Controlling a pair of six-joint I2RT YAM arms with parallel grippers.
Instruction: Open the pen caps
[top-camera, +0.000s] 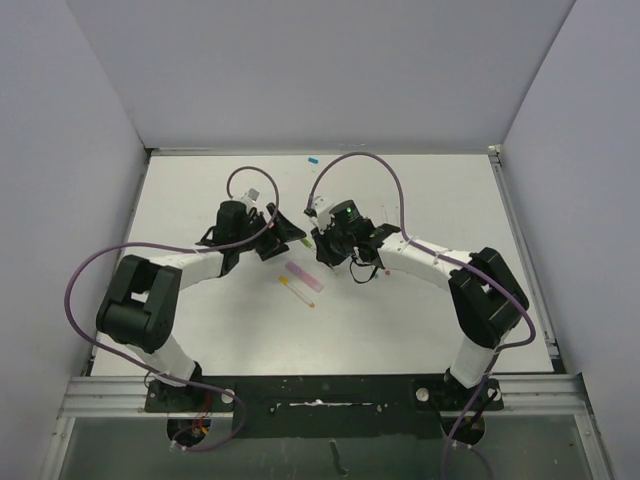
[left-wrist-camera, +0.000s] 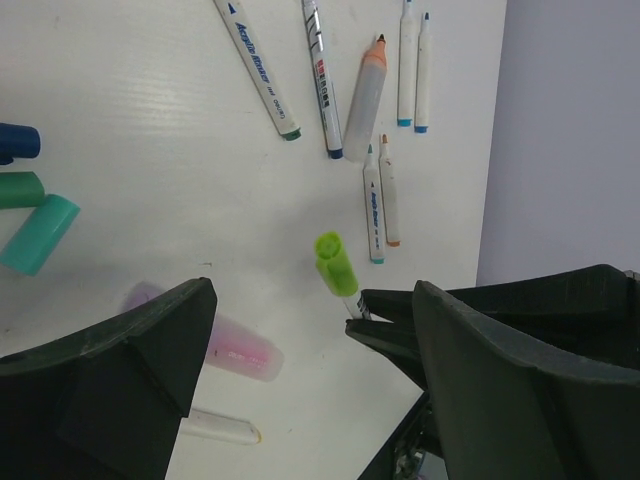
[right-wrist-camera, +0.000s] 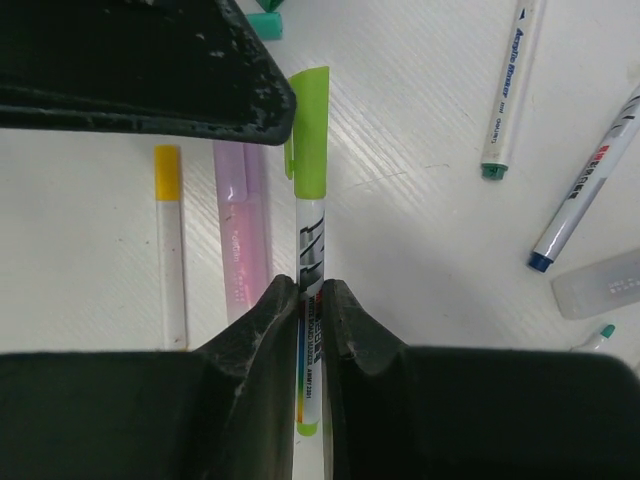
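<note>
My right gripper (right-wrist-camera: 310, 300) is shut on the white barrel of a pen (right-wrist-camera: 310, 240) and holds it above the table. The pen's lime green cap (right-wrist-camera: 310, 120) is on and points toward my left gripper (left-wrist-camera: 310, 340). The left gripper is open and wide. The green cap (left-wrist-camera: 336, 263) lies just past its fingertips, between their lines, and is not gripped. One left finger (right-wrist-camera: 140, 60) hangs beside the cap. In the top view both grippers meet at mid-table, left gripper (top-camera: 285, 235) and right gripper (top-camera: 318, 240). Loose blue (left-wrist-camera: 18, 140), green (left-wrist-camera: 20, 188) and teal (left-wrist-camera: 40, 233) caps lie on the table.
A lilac highlighter (right-wrist-camera: 240, 240) and a yellow-ended pen (right-wrist-camera: 170, 250) lie under the grippers. Several uncapped white pens (left-wrist-camera: 258, 68) and a salmon highlighter (left-wrist-camera: 365, 95) lie in a cluster beyond. A grey wall (left-wrist-camera: 570, 130) borders the table on that side.
</note>
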